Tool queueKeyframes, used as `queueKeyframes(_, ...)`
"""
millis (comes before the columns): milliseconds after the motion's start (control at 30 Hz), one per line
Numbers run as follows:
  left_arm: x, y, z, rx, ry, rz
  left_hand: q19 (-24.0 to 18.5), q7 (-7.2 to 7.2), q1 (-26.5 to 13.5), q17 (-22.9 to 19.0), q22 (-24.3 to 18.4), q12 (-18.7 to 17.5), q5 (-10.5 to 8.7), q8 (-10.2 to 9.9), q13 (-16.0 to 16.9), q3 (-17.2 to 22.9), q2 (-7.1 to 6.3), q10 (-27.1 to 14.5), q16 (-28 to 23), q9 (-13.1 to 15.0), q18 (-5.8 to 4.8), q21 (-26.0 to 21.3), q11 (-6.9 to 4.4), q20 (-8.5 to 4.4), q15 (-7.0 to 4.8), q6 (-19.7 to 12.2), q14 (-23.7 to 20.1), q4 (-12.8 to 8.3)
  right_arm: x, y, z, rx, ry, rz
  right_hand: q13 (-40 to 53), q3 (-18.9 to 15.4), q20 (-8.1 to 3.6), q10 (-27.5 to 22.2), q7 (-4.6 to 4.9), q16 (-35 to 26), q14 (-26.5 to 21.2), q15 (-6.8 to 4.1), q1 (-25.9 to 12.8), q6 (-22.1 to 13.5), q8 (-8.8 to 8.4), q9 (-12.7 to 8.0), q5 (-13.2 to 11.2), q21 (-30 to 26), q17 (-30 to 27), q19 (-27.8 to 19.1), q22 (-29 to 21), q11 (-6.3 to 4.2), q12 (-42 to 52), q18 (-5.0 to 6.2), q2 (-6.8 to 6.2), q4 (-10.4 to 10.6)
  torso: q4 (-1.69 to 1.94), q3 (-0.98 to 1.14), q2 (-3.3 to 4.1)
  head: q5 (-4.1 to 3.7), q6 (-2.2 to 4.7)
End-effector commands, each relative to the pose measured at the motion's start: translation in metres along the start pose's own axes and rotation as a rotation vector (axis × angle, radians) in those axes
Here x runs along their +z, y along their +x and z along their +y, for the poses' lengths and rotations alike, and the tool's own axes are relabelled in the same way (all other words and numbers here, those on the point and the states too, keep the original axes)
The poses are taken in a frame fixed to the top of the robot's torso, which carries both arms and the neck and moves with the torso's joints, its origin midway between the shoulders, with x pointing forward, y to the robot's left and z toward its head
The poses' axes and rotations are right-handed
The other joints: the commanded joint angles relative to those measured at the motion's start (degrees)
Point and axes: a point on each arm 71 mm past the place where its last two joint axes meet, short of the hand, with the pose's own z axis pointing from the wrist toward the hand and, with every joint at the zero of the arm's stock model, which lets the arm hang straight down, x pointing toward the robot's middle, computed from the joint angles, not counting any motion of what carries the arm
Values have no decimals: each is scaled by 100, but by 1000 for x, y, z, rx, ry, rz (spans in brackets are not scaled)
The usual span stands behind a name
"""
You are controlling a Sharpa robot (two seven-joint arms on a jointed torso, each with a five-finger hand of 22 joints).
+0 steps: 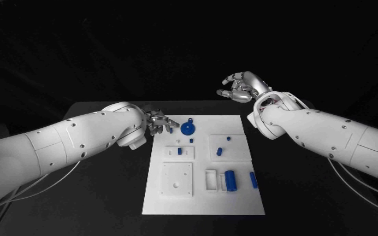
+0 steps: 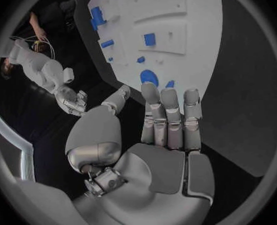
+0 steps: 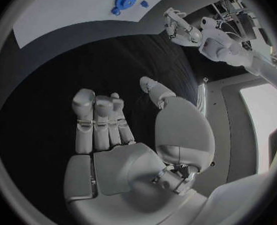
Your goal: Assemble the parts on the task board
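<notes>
Task board: white plate, centre of the head view, long axis running from the lower edge of the frame toward the middle. Black table under it.

Left hand: at the board's upper left corner, just left of centre in the frame. Fingers apart, holding nothing. In the left wrist view the fingers stretch straight out side by side toward the board's near edge, thumb off to the side; fingertips over the white plate.

Round blue part: on the board near its upper edge, just beside the left hand, to its right in the frame. A small tab sticks out from it toward the top of the frame. Not touching the hand.

Right hand: upper right of centre, above the board's upper right corner and well apart from every part. Fingers loosely bent and spread, nothing held; the right wrist view shows an empty palm.

Blue cylinder: lower right part of the board, lying flat, long axis along the board's length. Slim blue bar just right of it, same direction. White square block to their left.
</notes>
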Motion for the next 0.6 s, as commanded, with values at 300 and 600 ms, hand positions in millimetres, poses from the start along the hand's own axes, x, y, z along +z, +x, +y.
queueKeyframes(300, 19, -16, 11, 85, -93, 68, 174, 39, 58, 67, 75, 341, 206, -211, 149, -117, 221, 77, 194, -81, 55, 37, 38, -733, -102, -143, 114, -176, 0, 2, 2, 1, -10, 13, -11, 1, -39, -41, 86, -38, -15, -20, -10, -58, 28, 8, 26, -19, 7, 5, 9, 18, 34, 728, 51, 32, -7, -11, 9, 0, 49)
queueKeyframes(600, 32, -18, 6, 121, -132, 93, 597, 60, 64, 252, 134, 959, 197, -409, 457, -185, 301, 120, 627, -142, 162, 410, 46, -909, -245, -335, 318, -248, 0, 2, 2, 2, -12, 13, -13, 1, -40, -40, 86, -38, -14, -20, -7, -60, 27, 8, 30, -20, 8, 6, 10, 18, 37, 728, 53, 33, -14, -17, 23, -4, 44)
